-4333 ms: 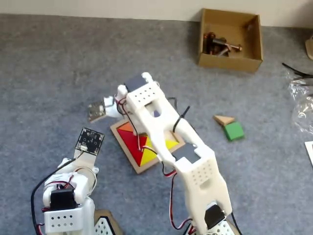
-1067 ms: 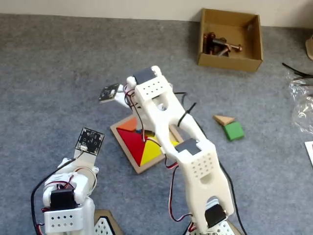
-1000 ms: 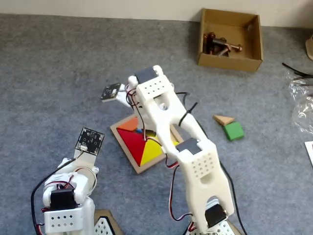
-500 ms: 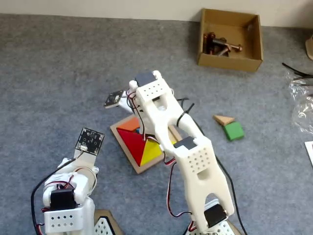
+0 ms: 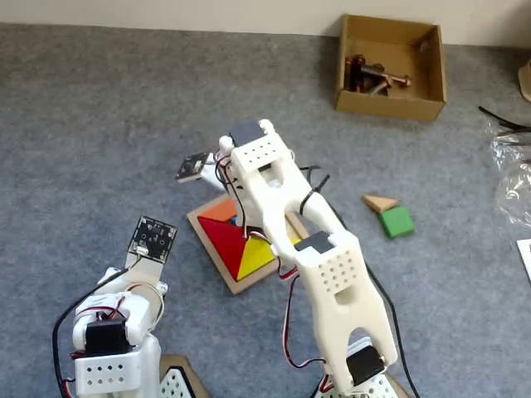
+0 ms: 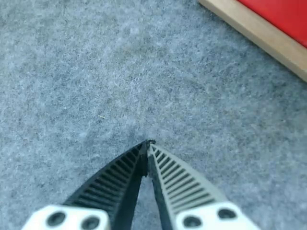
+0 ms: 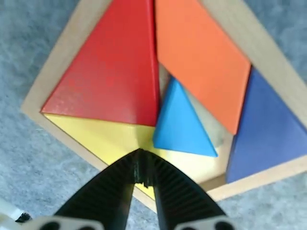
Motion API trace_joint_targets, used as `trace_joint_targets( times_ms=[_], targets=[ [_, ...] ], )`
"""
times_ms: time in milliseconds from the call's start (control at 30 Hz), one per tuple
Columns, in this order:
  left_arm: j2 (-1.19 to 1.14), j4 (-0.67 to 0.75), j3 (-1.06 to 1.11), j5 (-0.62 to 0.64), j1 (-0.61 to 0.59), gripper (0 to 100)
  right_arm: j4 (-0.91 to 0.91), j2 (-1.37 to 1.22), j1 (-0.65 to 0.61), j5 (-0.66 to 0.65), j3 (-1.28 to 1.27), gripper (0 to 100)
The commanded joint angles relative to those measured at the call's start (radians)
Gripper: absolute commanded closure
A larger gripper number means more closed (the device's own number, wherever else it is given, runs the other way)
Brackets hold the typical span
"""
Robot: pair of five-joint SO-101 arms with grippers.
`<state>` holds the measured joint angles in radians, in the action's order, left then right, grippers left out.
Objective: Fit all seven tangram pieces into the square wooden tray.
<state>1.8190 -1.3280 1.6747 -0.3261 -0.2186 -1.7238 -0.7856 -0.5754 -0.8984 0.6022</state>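
The square wooden tray (image 7: 56,56) holds a red triangle (image 7: 115,76), an orange parallelogram (image 7: 201,62), a dark blue triangle (image 7: 268,134), a yellow triangle (image 7: 108,143) and a small light blue triangle (image 7: 180,122) with bare wood beside it. My right gripper (image 7: 142,167) hovers shut and empty over the yellow piece. In the high view the right arm (image 5: 274,191) spans the tray (image 5: 211,253). A green square (image 5: 397,221) and a tan triangle (image 5: 379,202) lie on the carpet to the right. My left gripper (image 6: 147,144) is shut over bare carpet near a tray (image 6: 254,29) edge.
A cardboard box (image 5: 390,66) with metal parts stands at the back right. Cables and clear plastic (image 5: 513,166) lie at the right edge. Grey carpet lies open to the left and behind the tray.
The right gripper has moved slightly over the tray toward the front and right, then stopped. The left arm has stayed still.
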Motion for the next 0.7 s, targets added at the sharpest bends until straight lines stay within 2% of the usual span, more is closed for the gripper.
trace_joint_targets(
  times_ms=[0,667],
  targets=[
    [0.008,-0.008,0.021,0.011,-0.004,99,0.013,0.025,0.004,0.006,0.016,99.4],
    [0.008,-0.008,0.021,0.011,-0.004,99,-0.028,0.15,-0.012,0.006,0.016,99.4]
  ],
)
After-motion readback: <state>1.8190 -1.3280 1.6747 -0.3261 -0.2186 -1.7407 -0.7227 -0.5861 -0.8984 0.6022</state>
